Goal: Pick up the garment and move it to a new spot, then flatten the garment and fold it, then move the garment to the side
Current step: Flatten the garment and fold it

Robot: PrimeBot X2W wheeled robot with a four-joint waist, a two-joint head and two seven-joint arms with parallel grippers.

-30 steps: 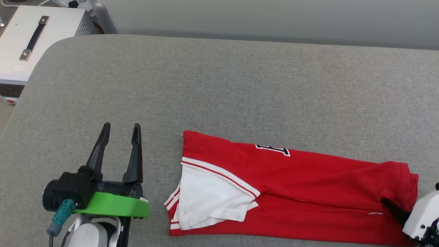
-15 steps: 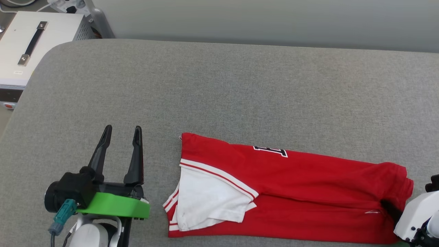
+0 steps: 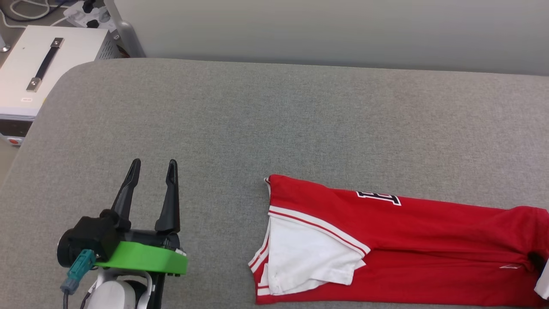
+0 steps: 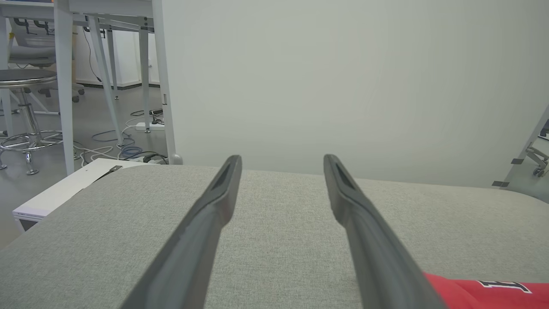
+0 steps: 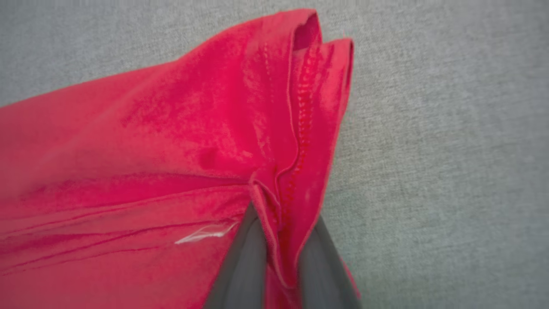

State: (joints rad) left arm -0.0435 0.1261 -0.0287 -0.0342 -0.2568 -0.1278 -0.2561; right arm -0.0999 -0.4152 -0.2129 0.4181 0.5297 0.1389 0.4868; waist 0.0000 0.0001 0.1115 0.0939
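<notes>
Grips the garment [image 3: 407, 244] by a small fold of its red hem [image 5: 300, 128] with the right gripper [image 5: 279, 227], fingers squeezed tight on the cloth. Keeps the left gripper [image 3: 153, 165] spread wide with nothing in it, above the grey pad [image 3: 274, 120], well to the left of the garment. Finds the garment lying flat and folded long on the near part of the pad, with the white sleeve [image 3: 309, 253] at the left end and the hem at the right end, by the edge of the head view.

May go wrong like this: pinches only a thin bit of cloth, so could lose it with one quick tug. Could also drag the long shirt over the rough pad and bunch it up, or flip the white sleeve out, with just one end held.

Next to a second ago: has closed the right gripper, spread then with one finger on the cloth. Has slid the garment to the right across the pad, away from the left gripper. Has left the left gripper in the same place. Has tipped the head view a little, with the far edge of the pad lower in the picture.
</notes>
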